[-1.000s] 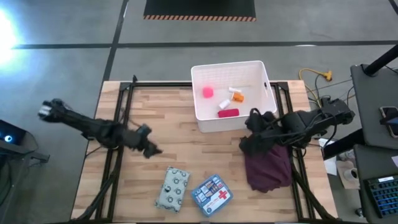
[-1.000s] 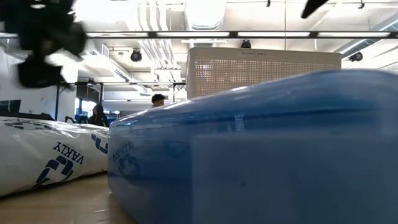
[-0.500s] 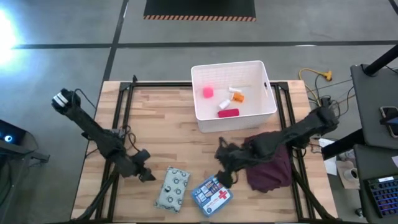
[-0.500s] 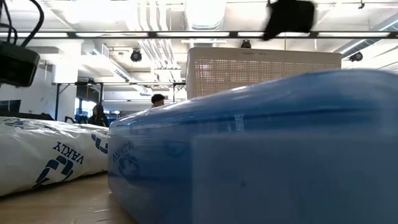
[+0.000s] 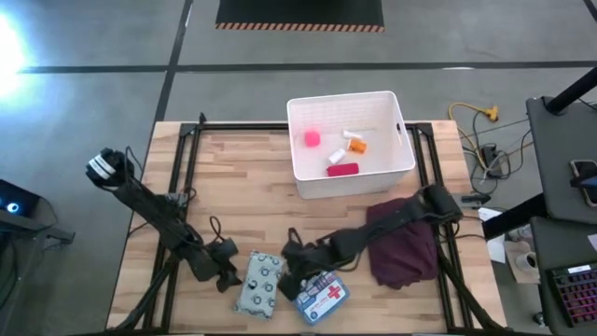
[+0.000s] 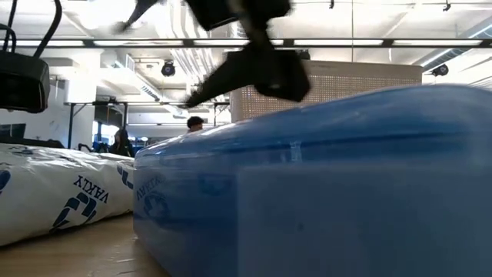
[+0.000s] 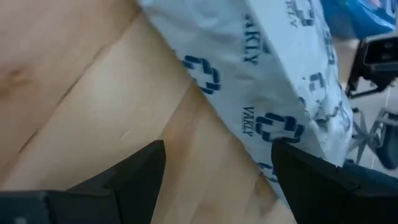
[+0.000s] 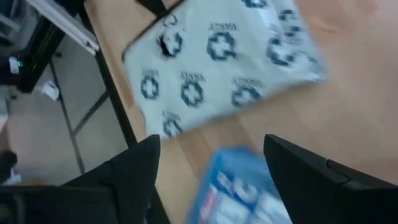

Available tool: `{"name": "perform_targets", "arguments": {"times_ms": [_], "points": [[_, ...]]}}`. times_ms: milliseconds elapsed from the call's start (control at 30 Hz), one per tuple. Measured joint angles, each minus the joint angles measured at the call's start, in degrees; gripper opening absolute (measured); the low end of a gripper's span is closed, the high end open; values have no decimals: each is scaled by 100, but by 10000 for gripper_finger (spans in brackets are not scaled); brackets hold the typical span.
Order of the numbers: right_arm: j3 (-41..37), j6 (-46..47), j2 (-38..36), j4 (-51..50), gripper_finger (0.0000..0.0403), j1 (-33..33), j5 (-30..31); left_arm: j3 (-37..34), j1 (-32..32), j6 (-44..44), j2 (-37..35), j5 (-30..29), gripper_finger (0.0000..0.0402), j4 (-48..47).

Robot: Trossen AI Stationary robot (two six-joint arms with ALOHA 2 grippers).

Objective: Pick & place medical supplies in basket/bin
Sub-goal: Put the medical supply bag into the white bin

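Open industrial lab: concrete floor (image 5: 103, 37), exposed ceiling ducts (image 6: 192, 19).

Your left hand (image 7: 214, 180) hangs open over the pale wooden surface (image 7: 93, 93); at two o'clock lies the grey-white soft pouch printed with blue crosses (image 7: 249, 68), just beyond one finger.
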Motion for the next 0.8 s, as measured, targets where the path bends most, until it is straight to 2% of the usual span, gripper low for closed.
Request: {"name": "perform_targets", "arguments": {"times_ms": [233,367,500,633,800], "points": [[1520,225,1278,-256,254,-13,-183,-35,2,595,33,-27,252,262],[2450,201,1845,-1607,248,-11,-292,-57,9,887,56,-122,236,589],[3141,-151,2101,-2747,247,-13,-181,-59,17,1413,54,-512,223,1465],[3295,-390,2124,-2913,247,-26,-130,-54,88,2005,53,-648,217,2397],[3275,-513,2120,-2847,246,-102,-41,-55,161,2055,48,-635,216,2350]]}}
